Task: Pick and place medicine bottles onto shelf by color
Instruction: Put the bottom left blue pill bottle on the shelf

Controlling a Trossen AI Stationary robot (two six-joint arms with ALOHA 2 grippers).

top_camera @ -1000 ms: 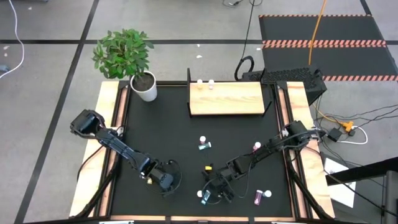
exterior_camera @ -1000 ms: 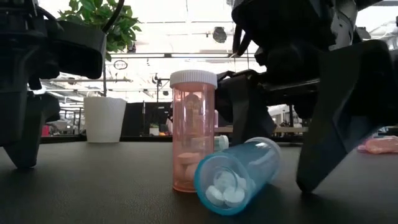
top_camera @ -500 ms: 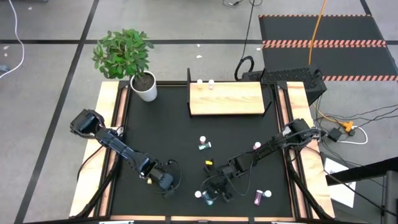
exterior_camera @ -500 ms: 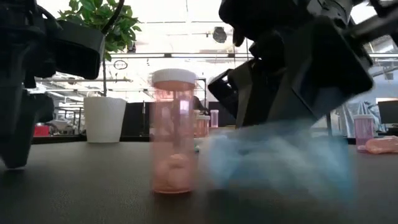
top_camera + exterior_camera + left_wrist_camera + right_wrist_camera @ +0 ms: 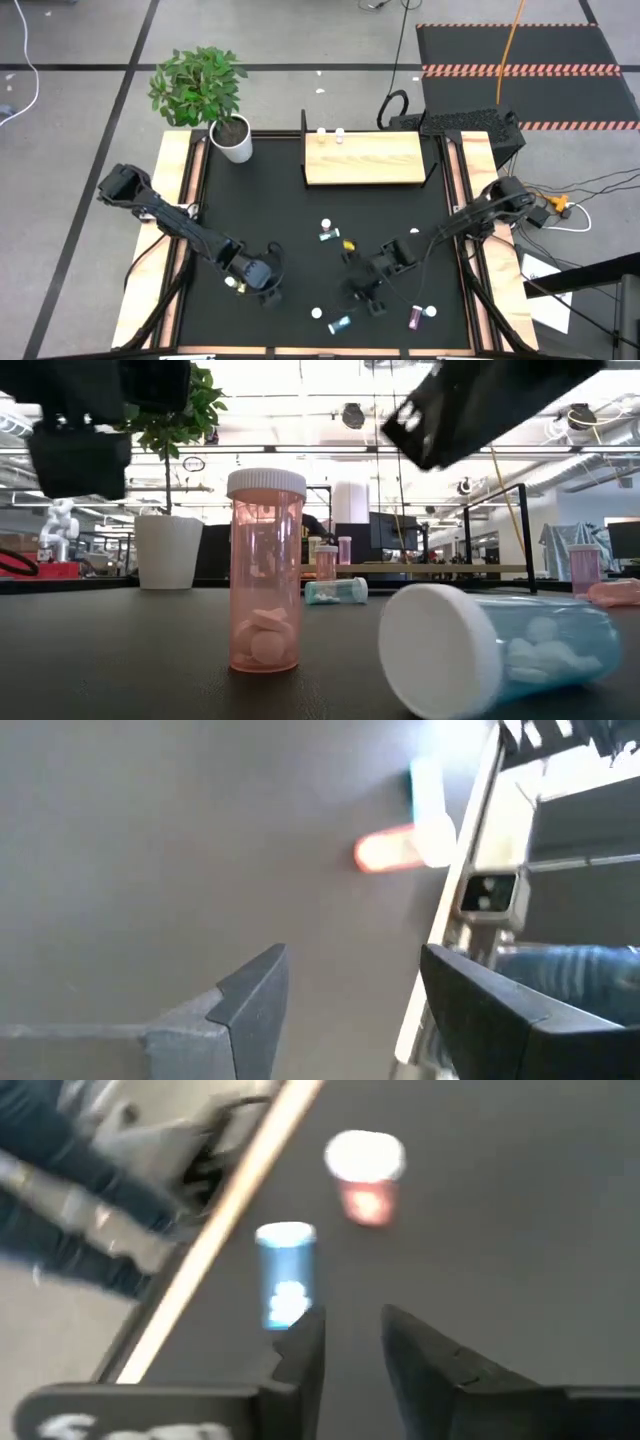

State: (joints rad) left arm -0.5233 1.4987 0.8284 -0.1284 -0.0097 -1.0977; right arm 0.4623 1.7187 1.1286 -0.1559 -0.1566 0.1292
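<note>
An upright pink medicine bottle (image 5: 265, 570) with a white cap stands on its base near the table's near edge, also in the high view (image 5: 317, 313). Beside it a teal bottle (image 5: 490, 650) lies on its side, cap toward the near edge (image 5: 340, 324). My right gripper (image 5: 365, 295) hangs above them, narrowly open and empty (image 5: 352, 1342). My left gripper (image 5: 262, 285) hangs to the left, open and empty (image 5: 350, 990). A magenta bottle (image 5: 418, 316) lies near the right corner. Two bottles (image 5: 330, 133) stand on the shelf's (image 5: 365, 160) far edge.
More bottles are mid-table: a teal one (image 5: 327, 233) on its side and a pink one (image 5: 413, 235) upright. A white plant pot (image 5: 235, 140) stands at the far left corner. Black uprights frame the shelf's ends. Wooden rails run along the table's sides.
Both grippers have risen off the table, the right one away from the teal bottle it straddled. That bottle has slid and spun about on the table, so its cap now faces the near edge. The pink bottle has been nudged aside and stays upright.
</note>
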